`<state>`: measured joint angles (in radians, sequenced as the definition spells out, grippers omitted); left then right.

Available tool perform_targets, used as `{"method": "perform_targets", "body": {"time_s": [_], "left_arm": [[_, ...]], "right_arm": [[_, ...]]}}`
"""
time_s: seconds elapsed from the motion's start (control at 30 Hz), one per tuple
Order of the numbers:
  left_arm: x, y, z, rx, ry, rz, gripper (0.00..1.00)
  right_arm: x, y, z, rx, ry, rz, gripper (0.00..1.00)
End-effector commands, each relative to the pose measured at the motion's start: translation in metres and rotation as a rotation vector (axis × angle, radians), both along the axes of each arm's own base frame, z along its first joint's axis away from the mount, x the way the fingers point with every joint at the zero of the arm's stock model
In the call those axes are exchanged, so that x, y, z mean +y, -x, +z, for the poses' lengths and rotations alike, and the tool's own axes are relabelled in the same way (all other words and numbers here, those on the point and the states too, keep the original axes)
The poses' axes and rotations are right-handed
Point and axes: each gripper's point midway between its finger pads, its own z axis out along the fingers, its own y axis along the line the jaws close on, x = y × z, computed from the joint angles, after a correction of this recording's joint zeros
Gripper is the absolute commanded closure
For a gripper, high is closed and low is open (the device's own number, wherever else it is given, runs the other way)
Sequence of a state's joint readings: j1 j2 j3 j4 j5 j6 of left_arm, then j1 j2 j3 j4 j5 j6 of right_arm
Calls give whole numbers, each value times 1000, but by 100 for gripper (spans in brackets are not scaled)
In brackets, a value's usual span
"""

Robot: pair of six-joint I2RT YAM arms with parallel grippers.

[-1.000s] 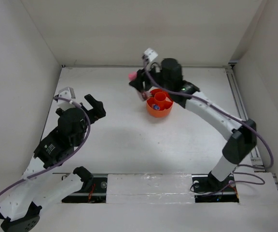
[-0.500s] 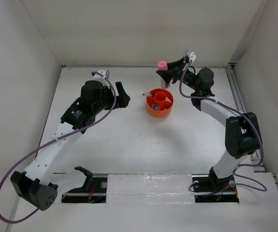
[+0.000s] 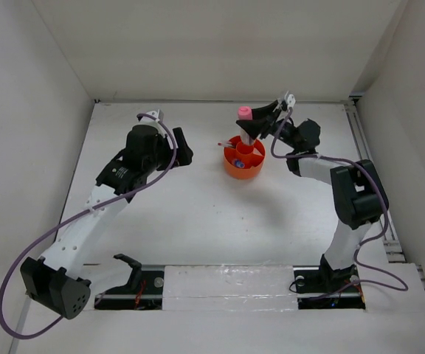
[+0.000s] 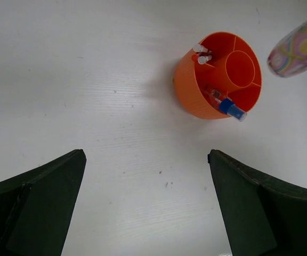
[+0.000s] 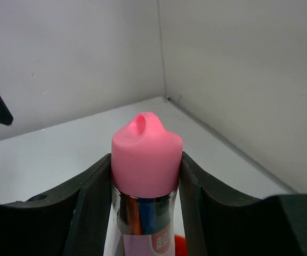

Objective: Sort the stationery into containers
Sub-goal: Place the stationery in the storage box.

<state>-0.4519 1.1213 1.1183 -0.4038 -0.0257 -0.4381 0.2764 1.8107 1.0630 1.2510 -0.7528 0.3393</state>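
The pink-capped clear tube (image 5: 145, 160), pinched by the right tool (image 5: 146, 178), should be centred over the orange organizer tub's (image 3: 243, 169) central cup (image 4: 241, 68) before release; the left tool (image 4: 146, 157) is spread.

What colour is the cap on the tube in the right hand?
Pink. The cap of the tube shows best in the right wrist view.

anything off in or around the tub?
Minor only. The blue-capped bottle lies tilted in an outer compartment of the orange tub, its end poking past the rim. A thin red pen also juts over the rim. The pink-capped tube is gripped by the right tool. No spill or damage visible.
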Motion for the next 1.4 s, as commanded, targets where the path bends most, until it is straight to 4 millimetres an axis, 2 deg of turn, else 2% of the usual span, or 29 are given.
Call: {"method": "perform_targets", "body": {"time_s": [0.0,0.03,0.1,0.17,0.27,0.33,0.43,0.47,0.6,0.67,0.7,0.77,0.8,1.07,1.17,1.2,1.23,1.37], "left_arm": [[4,2,9,-41,8,13,1],[4,2,9,-41,8,13,1],[3,3,9,-38,13,4,1],[-2,4,11,-41,28,-17,1],[-6,5,8,-28,34,-37,1],[-5,5,8,-31,27,-42,1],[-7,6,8,-29,32,-51,1],[-7,6,8,-29,32,-51,1],[-8,7,4,-18,32,-59,1],[-10,7,6,-25,40,-67,1],[-11,8,6,-26,37,-80,1],[-13,7,3,-16,37,-88,1],[-13,7,3,-16,37,-88,1],[-13,7,3,-16,37,-88,1],[-14,8,3,-14,42,-96,1],[-14,8,3,-14,42,-96,1],[-16,9,3,-12,46,-103,1],[-16,9,3,-15,39,-108,1]], "right_arm": [[1,20,25,-190,-62,40,100],[3,19,17,-166,-62,59,100],[4,22,18,-190,-68,71,100],[6,17,5,-154,-65,75,100],[7,14,-1,-154,-59,82,100],[8,14,2,-163,-61,82,100],[10,6,-12,-136,-55,82,100],[10,6,-8,-146,-57,82,100],[7,1,-19,-120,-49,83,100],[4,-1,-17,-130,-44,83,100],[5,-1,-22,-122,-37,90,100],[5,1,-15,-133,-51,100,100],[2,-3,-20,-124,-49,90,100],[4,3,-25,-131,-55,129,100],[5,6,-28,-121,-59,146,84],[5,6,-27,-129,-61,146,73],[5,7,-29,-132,-66,150,68],[0,9,-27,-141,-77,150,54]]}}
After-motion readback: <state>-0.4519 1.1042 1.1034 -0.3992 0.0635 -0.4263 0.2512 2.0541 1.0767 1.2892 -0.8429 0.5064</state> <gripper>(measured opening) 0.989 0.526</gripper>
